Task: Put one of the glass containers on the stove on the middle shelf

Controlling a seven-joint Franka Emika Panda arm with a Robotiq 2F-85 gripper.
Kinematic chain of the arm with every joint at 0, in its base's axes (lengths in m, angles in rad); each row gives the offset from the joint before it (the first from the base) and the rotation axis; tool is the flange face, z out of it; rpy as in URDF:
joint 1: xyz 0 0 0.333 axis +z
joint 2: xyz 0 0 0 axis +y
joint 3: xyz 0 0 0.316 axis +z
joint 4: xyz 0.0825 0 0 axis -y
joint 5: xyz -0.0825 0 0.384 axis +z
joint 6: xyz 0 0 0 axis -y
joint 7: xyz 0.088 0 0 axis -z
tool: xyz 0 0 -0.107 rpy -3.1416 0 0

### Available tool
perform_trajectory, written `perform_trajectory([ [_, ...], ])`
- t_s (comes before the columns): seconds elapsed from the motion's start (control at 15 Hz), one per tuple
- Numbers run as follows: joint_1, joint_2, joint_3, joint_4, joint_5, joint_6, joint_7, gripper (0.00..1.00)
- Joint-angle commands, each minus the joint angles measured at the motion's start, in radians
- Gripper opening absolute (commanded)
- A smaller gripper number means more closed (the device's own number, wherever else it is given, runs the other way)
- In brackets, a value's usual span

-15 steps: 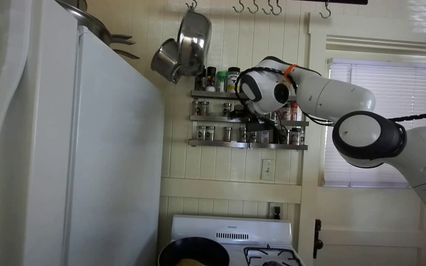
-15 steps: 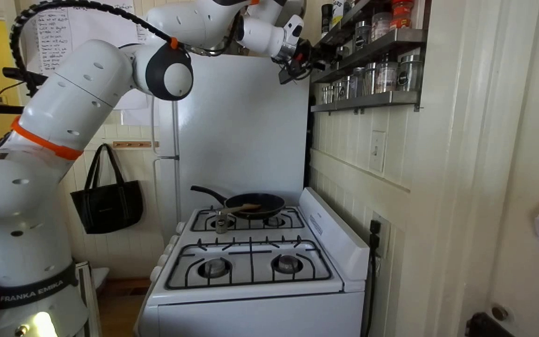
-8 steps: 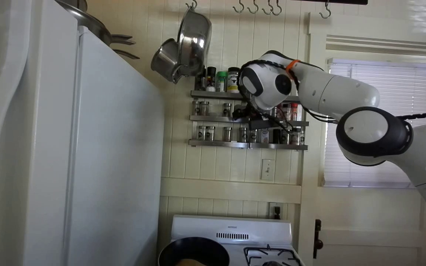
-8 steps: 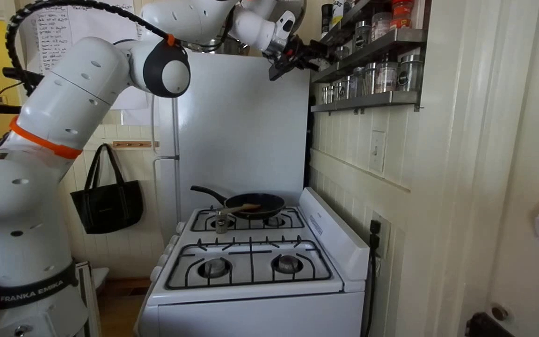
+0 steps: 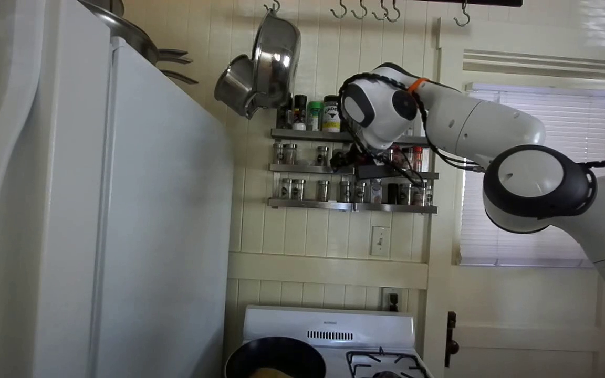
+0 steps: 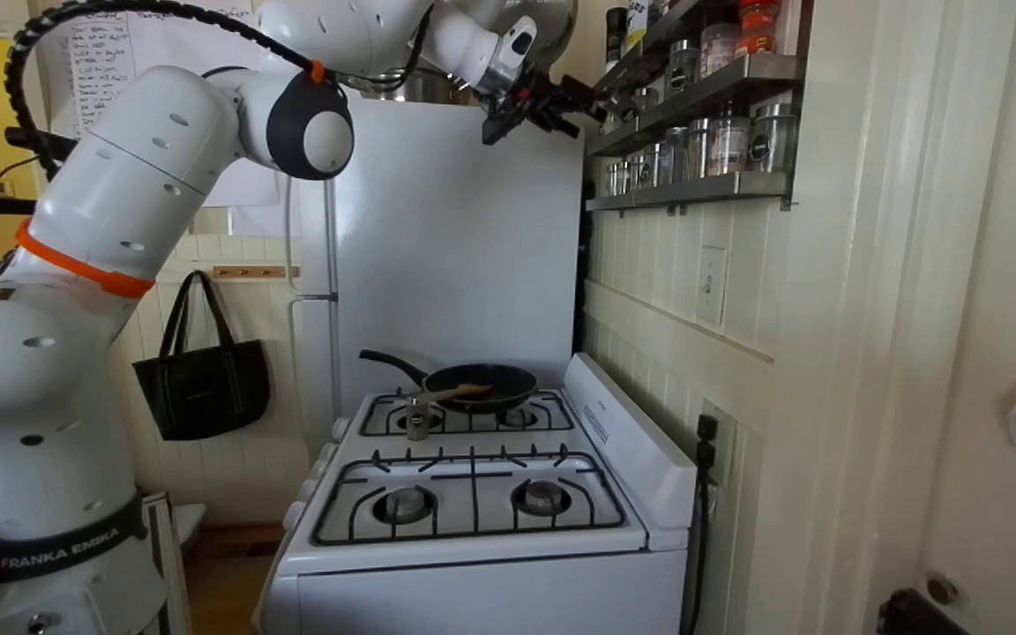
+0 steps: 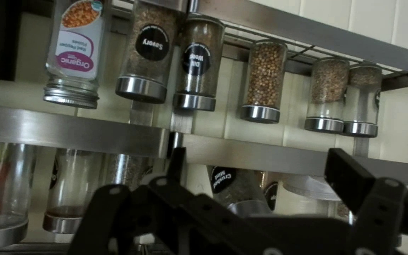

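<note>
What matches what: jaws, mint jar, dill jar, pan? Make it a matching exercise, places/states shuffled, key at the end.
Things:
1. jaws
2. mint jar
3. dill jar
4. pan

Places/states:
A. on the bottom shelf
B. open
C. on the stove
D. tilted, on the middle shelf

Pairs: 1-B, 2-D, 3-A, 4-C

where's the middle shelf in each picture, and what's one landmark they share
In an exterior view: middle shelf, near centre, partly hidden.
In an exterior view: middle shelf, upper right.
Wrist view: middle shelf, a metal band across mid-picture, upside down.
Shared landmark: bottom shelf, below it in both exterior views, above it in the inverted wrist view.
</note>
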Motion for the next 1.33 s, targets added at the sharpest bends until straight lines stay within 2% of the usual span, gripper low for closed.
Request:
perform_trajectory([
  [0.0, -0.004, -0.004, 0.033, 0.027, 0.033, 0.032, -0.018, 0.73],
  [0.13, 0.001, -0.003, 0.033, 0.035, 0.015, 0.017, -0.003, 0.69],
  [0.27, -0.002, -0.002, 0.038, 0.04, 0.022, 0.022, 0.001, 0.54],
  [0.33, 0.006, -0.029, -0.018, 0.002, 0.065, -0.003, 0.017, 0.44],
  [0.73, 0.007, -0.036, -0.054, 0.006, 0.129, -0.051, 0.027, 0.01],
  [0.8, -0.001, -0.01, -0.01, 0.044, 0.097, -0.041, 0.019, 0.0],
  [0.87, 0.004, -0.031, -0.057, 0.005, 0.139, -0.074, 0.029, 0.0],
  [0.93, -0.003, -0.005, -0.009, 0.045, 0.108, -0.067, 0.019, 0.0],
  [1.27, -0.002, 0.01, -0.01, 0.044, 0.096, -0.127, 0.026, 0.0],
])
